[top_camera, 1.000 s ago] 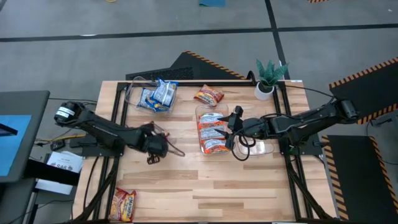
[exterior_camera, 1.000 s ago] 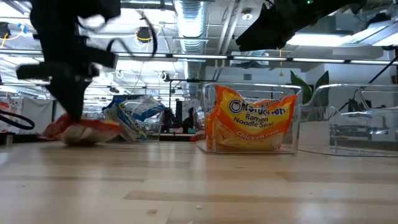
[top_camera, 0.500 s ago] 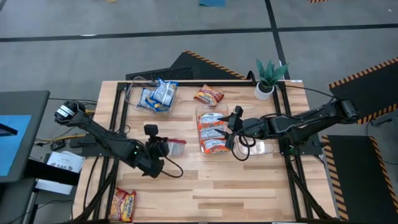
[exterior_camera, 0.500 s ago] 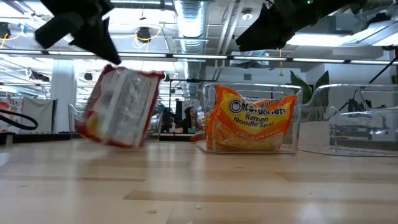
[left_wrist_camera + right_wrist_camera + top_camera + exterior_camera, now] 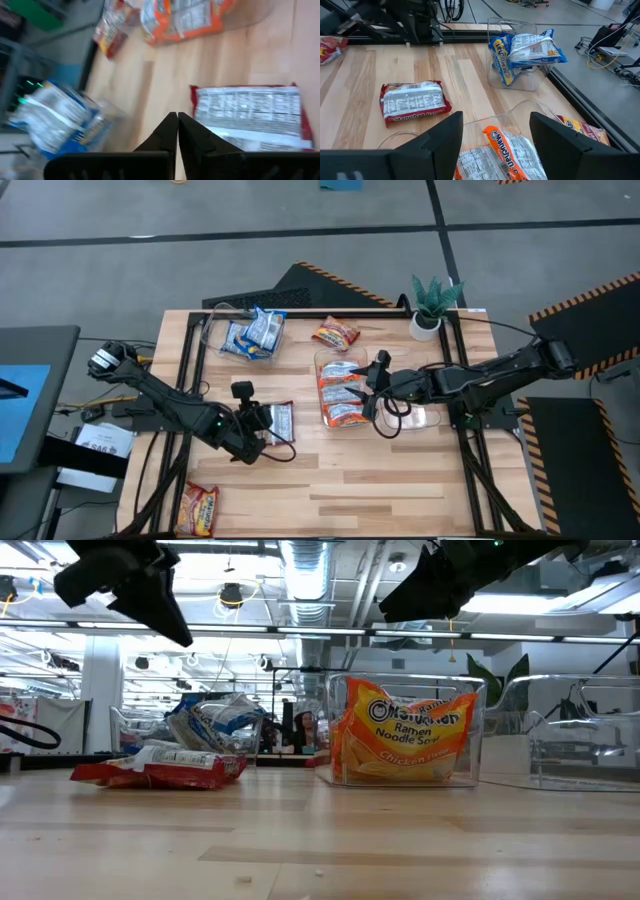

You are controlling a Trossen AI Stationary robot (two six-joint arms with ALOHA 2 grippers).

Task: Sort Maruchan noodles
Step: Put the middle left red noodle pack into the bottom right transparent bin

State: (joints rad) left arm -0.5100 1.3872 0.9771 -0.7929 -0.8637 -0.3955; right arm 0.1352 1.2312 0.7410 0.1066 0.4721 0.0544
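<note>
A red Maruchan packet [image 5: 283, 420] [image 5: 250, 117] lies flat on the table, printed back up, left of centre. My left gripper [image 5: 262, 423] [image 5: 177, 125] hangs shut just left of it and well above it [image 5: 183, 638], touching nothing. A clear bin [image 5: 340, 390] at the centre holds orange packets [image 5: 408, 735]. My right gripper [image 5: 370, 390] [image 5: 495, 140] stands open above that bin. At the far left, another clear bin [image 5: 250, 332] holds blue-and-white packets [image 5: 525, 50].
Loose red-and-yellow packets lie at the far centre [image 5: 335, 334] and at the near left corner [image 5: 198, 508]. A potted plant [image 5: 432, 305] stands at the far right. A clear bin [image 5: 580, 730] stands to the right of the orange one. Bare wood spans the near half.
My left gripper has risen from the table, turning as it went. The red packet came up with it, stood tilted on edge half a second ago, and has since fallen flat, back up, slightly farther right.
</note>
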